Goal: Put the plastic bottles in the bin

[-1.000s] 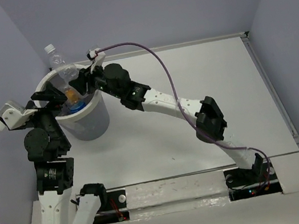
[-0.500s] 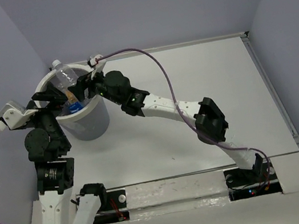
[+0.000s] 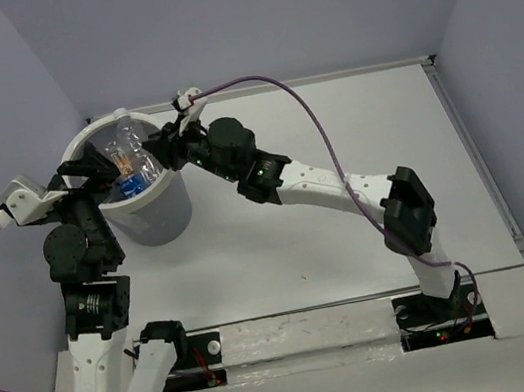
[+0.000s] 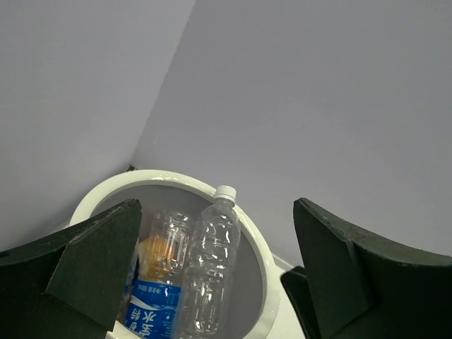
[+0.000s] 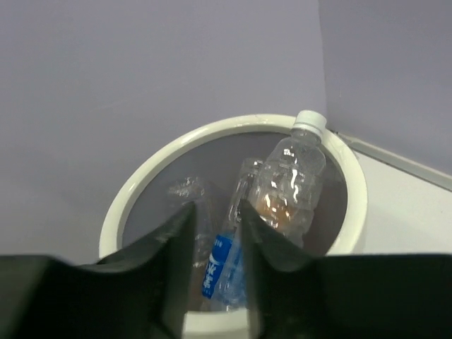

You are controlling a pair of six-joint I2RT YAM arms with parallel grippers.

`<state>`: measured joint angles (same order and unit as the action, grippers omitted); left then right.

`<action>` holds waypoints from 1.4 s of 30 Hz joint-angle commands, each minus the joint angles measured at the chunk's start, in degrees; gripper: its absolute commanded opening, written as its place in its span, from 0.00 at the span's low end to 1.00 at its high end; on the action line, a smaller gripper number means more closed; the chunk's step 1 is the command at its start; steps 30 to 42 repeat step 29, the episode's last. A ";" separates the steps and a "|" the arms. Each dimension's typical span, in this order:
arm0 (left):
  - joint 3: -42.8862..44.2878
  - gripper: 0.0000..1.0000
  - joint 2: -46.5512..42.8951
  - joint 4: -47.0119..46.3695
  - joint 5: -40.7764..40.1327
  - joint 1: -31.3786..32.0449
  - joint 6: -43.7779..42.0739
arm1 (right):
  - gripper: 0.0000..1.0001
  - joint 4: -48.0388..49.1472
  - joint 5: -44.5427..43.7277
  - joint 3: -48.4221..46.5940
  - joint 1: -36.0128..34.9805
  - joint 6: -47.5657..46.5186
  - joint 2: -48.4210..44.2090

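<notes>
The white bin [image 3: 160, 219] stands at the table's far left corner; its rim shows in the left wrist view [image 4: 176, 176] and the right wrist view [image 5: 233, 126]. A clear unlabelled bottle [image 3: 130, 138] leans inside it, its white cap on the far rim [image 4: 212, 254] [image 5: 293, 176]. Under it lie a blue-label bottle [image 3: 130, 184] [image 4: 155, 311] [image 5: 220, 261] and an orange-yellow one [image 3: 121, 163] [image 4: 159, 251]. No red-capped bottle shows. My right gripper [image 3: 161, 151] [image 5: 215, 212] hangs over the bin's right rim, narrowly open and empty. My left gripper [image 3: 86, 176] [image 4: 217, 205] is wide open and empty at the left rim.
The white table [image 3: 330, 123] stretches to the right of the bin, with purple walls [image 3: 260, 13] close behind and to the left. A purple cable [image 3: 264, 89] arcs from the right wrist over the table. The right arm [image 3: 342, 187] reaches diagonally across.
My right gripper lowered the clear bottle from above the bin into it, let go and drew back to the right. The left arm has not moved.
</notes>
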<state>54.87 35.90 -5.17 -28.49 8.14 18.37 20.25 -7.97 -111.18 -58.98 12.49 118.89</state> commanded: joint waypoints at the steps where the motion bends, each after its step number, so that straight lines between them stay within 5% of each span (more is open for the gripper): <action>1: -0.29 0.98 -0.13 -3.79 3.95 -0.41 -0.18 | 0.19 0.32 2.25 7.96 -0.70 -0.54 -12.78; 3: -0.29 0.98 -0.48 -3.19 7.29 -0.41 -0.18 | 0.00 0.14 1.55 18.55 -0.70 -1.50 -22.15; 11: -1.52 0.99 -8.47 -3.71 38.99 -0.41 5.00 | 0.00 -8.35 -6.42 53.38 -0.70 -5.55 -59.66; 14: -1.69 0.99 -12.77 -0.82 45.95 -0.41 6.85 | 0.18 -16.01 -10.29 61.92 -0.70 -4.06 -74.70; 15: -2.13 0.99 -15.57 -0.29 47.29 -0.41 7.38 | 0.43 -19.86 -12.40 63.35 -0.70 -3.44 -78.25; 18: -4.94 0.99 -21.37 2.34 50.28 -0.41 8.52 | 0.83 -25.68 -16.45 67.83 -0.70 -1.42 -90.65; 21: -5.30 0.99 -25.25 7.95 49.33 -0.41 8.26 | 0.91 -27.19 -17.96 71.17 -0.70 -0.80 -98.56; 42: -4.95 0.99 -22.46 11.24 47.13 -0.32 7.99 | 0.93 -27.81 -15.94 67.24 -0.70 0.25 -97.54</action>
